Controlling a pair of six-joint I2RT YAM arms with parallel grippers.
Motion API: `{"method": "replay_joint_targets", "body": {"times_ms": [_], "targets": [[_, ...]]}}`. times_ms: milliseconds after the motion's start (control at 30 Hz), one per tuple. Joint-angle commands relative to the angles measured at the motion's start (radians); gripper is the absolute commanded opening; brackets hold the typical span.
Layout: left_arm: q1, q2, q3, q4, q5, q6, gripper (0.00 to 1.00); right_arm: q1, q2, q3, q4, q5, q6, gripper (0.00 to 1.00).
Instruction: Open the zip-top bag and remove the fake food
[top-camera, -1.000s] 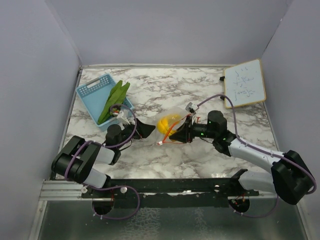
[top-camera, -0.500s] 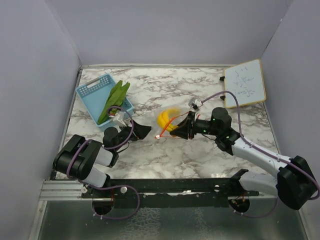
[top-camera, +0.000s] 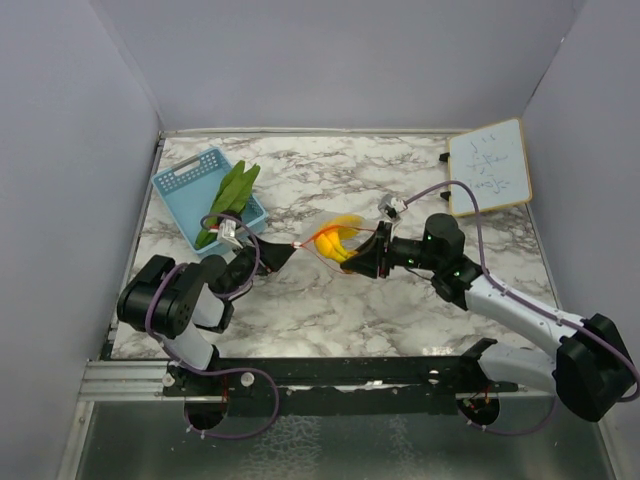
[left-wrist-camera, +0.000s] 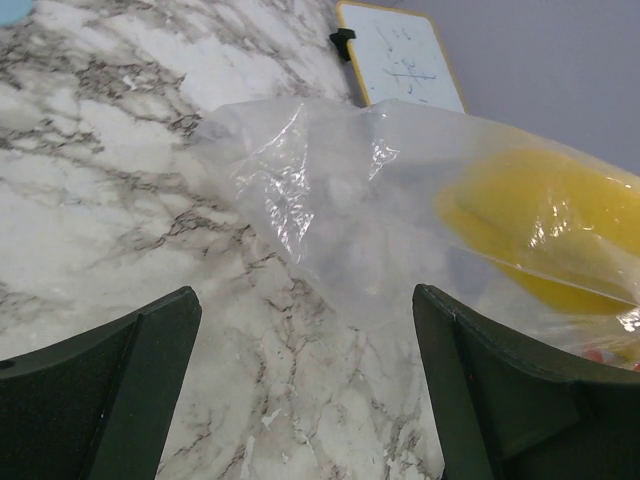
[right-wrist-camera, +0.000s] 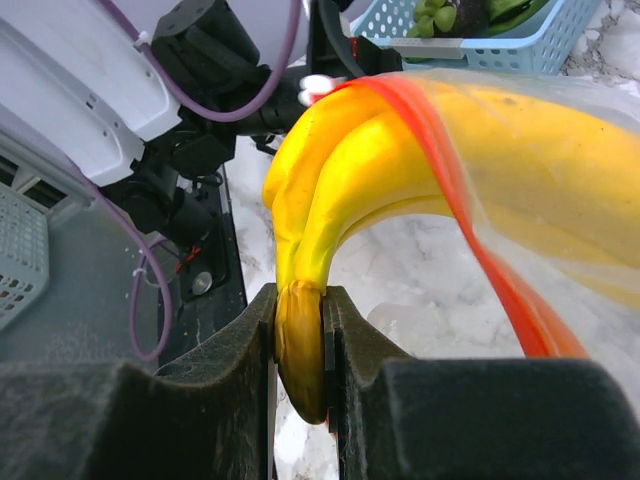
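The right arm's jaws (right-wrist-camera: 300, 318) are narrow, pinched on the brown stem end of a yellow toy banana (right-wrist-camera: 345, 165). The banana is near the middle of the marble surface (top-camera: 330, 180). The clear bag (left-wrist-camera: 330, 200) is draped around the banana, and its orange-red zip strip (right-wrist-camera: 470, 215) runs across the fruit, so the banana's far part shows through the plastic while the stem end sticks out bare.

The left arm's jaws (left-wrist-camera: 305, 300) stand wide apart, facing the loose end of the bag and gripping nothing. Whether they touch the plastic cannot be told.

A light-blue basket (top-camera: 185, 185) sits at the far left corner of the surface with a long green leafy toy (top-camera: 228, 200) lying in it. A small whiteboard (top-camera: 488, 166) leans at the far right corner.
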Motion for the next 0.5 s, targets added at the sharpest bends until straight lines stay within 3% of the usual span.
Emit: {"method": "replay_joint_targets", "body": {"times_ms": [0,100,467], "targets": [[0.033,0.063,-0.009,0.258,0.04,-0.085,0.89,-0.007,-0.037,0.018,-0.024,0.021,-0.018,0.11],[0.033,0.055,-0.006,0.242,0.037,-0.074,0.87,-0.007,-0.057,0.031,-0.068,0.027,-0.032,0.1],[0.033,0.073,0.004,0.256,0.056,-0.085,0.84,-0.009,-0.106,-0.016,0.216,-0.141,0.14,0.1]]}}
